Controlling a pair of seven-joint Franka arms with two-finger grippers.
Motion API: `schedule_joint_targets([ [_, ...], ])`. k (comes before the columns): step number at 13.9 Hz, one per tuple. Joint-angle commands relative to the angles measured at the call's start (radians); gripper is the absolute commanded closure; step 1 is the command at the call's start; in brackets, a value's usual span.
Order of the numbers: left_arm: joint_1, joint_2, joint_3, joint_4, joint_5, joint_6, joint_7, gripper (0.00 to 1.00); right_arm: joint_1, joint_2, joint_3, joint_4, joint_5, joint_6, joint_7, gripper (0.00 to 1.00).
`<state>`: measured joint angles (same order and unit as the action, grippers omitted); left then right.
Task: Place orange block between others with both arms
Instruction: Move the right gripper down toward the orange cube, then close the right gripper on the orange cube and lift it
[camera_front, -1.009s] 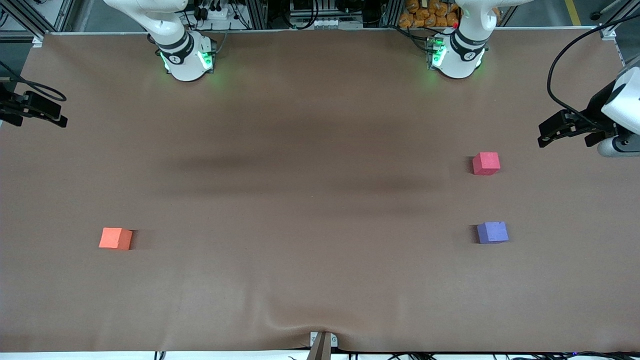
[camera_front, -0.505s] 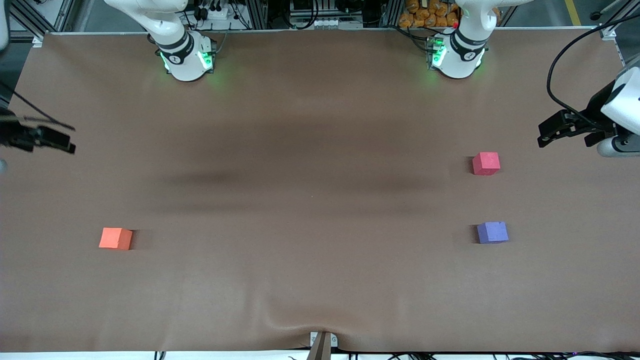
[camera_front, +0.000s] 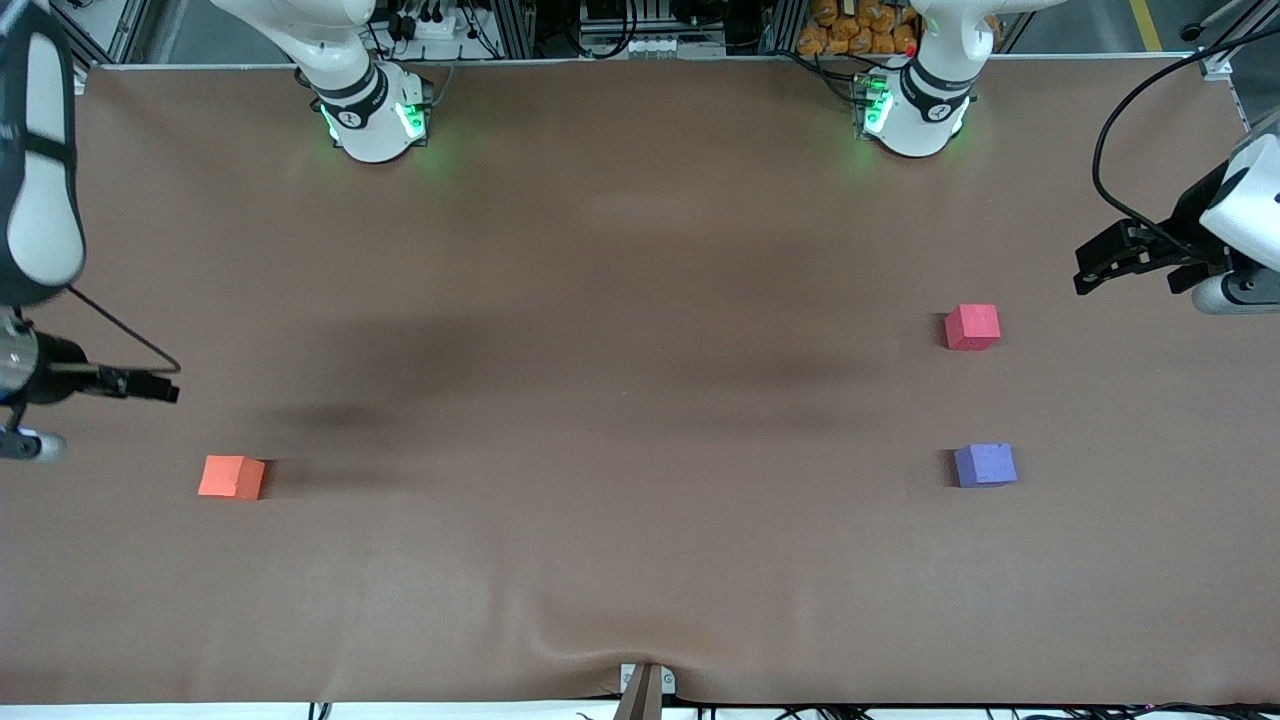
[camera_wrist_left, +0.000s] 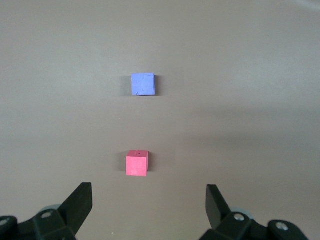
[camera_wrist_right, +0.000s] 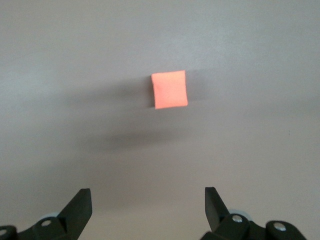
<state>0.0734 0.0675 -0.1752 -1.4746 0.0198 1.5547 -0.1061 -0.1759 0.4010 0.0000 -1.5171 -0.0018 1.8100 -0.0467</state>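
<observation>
Both claws gape: right claw (camera_wrist_right: 146, 207) above orange block (camera_front: 231, 477).

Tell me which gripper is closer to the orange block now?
The right. The right gripper hangs open over the table close beside the orange block, at the right arm's end. The left gripper waits open at the left arm's end, near the pinkish-red block.

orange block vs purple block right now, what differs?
Colour: the orange block is orange, the purple block violet. Place: orange lies alone toward the right arm's end; purple lies toward the left arm's end, with the pinkish-red block farther from the front camera. Shared: same-size matte cubes, both flat on the table, untouched.
</observation>
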Motion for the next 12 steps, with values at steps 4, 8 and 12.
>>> schedule_joint_targets([
  [4, -0.004, 0.005, -0.003, 0.007, 0.026, -0.005, 0.008, 0.00, -0.046, 0.200, 0.017, 0.041, -0.021, 0.176, -0.059, 0.00],
  [8, -0.003, 0.005, -0.003, 0.007, 0.026, -0.002, 0.008, 0.00, -0.065, 0.292, 0.017, 0.055, -0.018, 0.317, -0.144, 0.00],
  [12, -0.004, 0.005, -0.004, 0.007, 0.026, -0.002, 0.008, 0.00, -0.048, 0.351, 0.018, 0.055, -0.020, 0.422, -0.144, 0.00],
])
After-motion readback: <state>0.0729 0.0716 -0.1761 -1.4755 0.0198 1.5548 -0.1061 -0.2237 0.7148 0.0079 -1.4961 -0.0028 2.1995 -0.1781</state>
